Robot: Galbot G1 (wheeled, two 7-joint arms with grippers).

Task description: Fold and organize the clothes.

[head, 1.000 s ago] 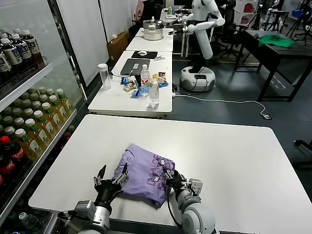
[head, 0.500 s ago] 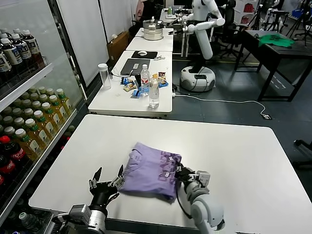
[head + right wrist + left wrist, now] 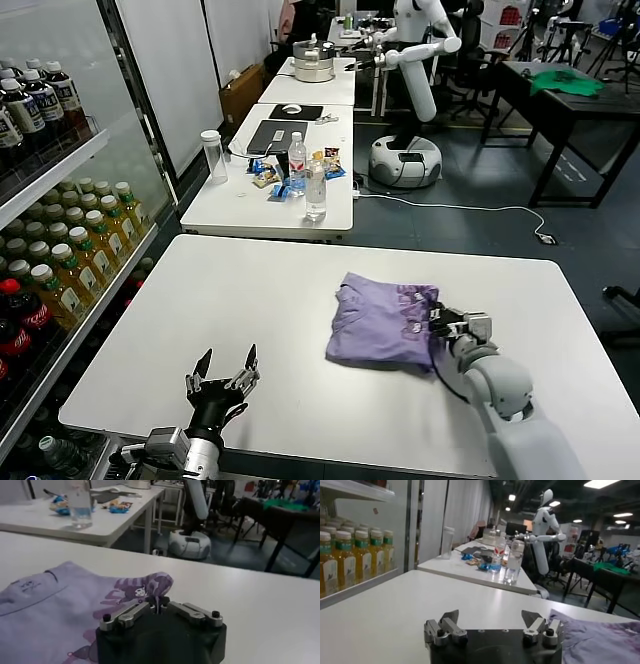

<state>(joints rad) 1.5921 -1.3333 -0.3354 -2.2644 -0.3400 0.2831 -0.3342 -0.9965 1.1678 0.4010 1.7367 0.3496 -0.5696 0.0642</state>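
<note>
We see the left gripper [image 3: 222, 378] at the near left edge of the white table [image 3: 250, 300], fingers spread wide and holding nothing. The folded lavender T-shirt [image 3: 383, 322] lies right of the table's centre. At its right edge, the right gripper [image 3: 438, 322] is pinched closed on a fold of the fabric.

White table [image 3: 250, 300], big and flat. Folded purple T-shirt [image 3: 380, 322] lies on it, right of middle, dark purple print on its right side. Right gripper [image 3: 437, 322] low over table, pinching shirt's right edge. Left gripper [image 3: 222, 378] near front edge, left side, fingers spread, holding nothing.
</note>
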